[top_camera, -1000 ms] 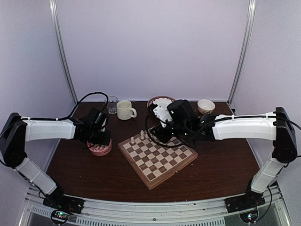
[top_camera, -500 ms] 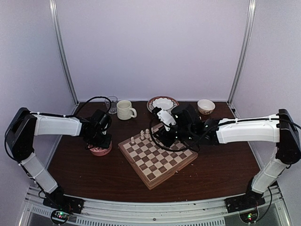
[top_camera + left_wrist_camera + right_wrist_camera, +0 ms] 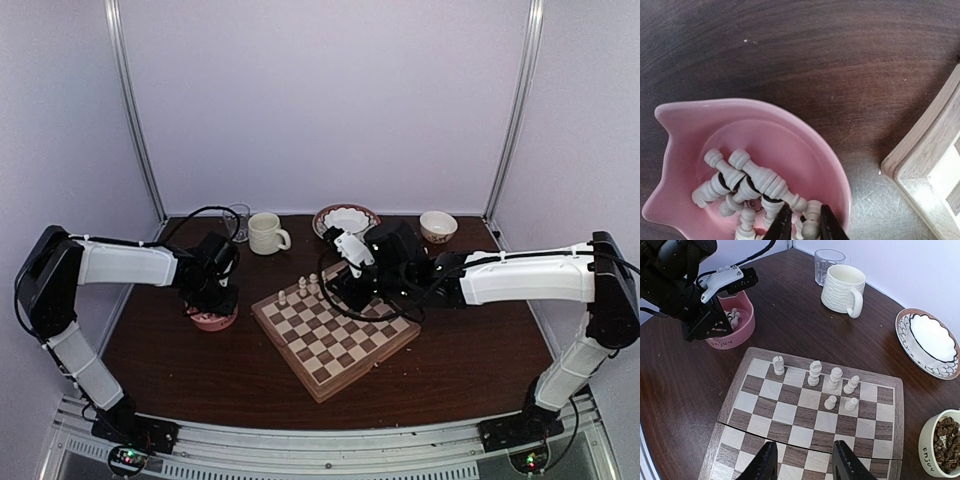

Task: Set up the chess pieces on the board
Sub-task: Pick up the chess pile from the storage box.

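Several pale chess pieces [image 3: 814, 373] stand on the far rows of the checkered board [image 3: 790, 412], with two pawns [image 3: 830, 402] just in front of them. More pieces [image 3: 760, 177] lie heaped in a pink bowl [image 3: 805, 150] left of the board. My left gripper [image 3: 806, 227] reaches into that bowl, and its black fingers [image 3: 783, 225] are closing around one piece [image 3: 811, 231]. My right gripper [image 3: 805, 445] hovers open over the board's middle rows with nothing between its fingers. In the top view the left gripper [image 3: 212, 303] is over the bowl [image 3: 212, 321] and the right gripper [image 3: 340, 290] is at the board's far edge.
Along the back stand a clear glass [image 3: 828, 262], a cream mug [image 3: 842, 290], a patterned plate holding a white dish [image 3: 930, 340] and a small bowl of dark chess pieces. The board's corner [image 3: 925, 170] lies just right of the pink bowl.
My left gripper has dropped into the pink bowl and its jaws have narrowed round a piece. My right arm shifted slightly over the board, then held still.
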Controlling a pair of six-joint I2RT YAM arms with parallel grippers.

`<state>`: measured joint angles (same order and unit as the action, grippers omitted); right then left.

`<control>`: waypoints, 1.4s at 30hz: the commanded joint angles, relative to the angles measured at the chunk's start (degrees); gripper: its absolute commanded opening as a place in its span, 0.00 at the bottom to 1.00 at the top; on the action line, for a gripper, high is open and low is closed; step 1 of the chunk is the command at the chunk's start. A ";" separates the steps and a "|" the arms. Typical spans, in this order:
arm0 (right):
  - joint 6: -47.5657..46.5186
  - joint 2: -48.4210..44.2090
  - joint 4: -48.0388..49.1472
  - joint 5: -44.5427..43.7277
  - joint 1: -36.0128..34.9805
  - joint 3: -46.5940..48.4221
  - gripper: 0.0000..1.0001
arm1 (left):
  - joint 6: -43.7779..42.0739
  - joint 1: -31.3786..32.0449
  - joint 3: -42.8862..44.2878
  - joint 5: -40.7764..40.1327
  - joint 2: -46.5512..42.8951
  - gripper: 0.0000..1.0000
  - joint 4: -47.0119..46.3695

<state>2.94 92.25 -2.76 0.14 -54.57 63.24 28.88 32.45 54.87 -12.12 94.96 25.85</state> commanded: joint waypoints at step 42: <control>1.02 -0.49 2.59 -0.30 -0.21 -1.30 0.40 | -1.69 2.71 -6.74 9.36 -18.62 0.10 -9.18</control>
<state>3.01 92.25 -1.50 -0.99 -54.57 62.52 27.92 35.20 49.76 -8.78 78.56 22.70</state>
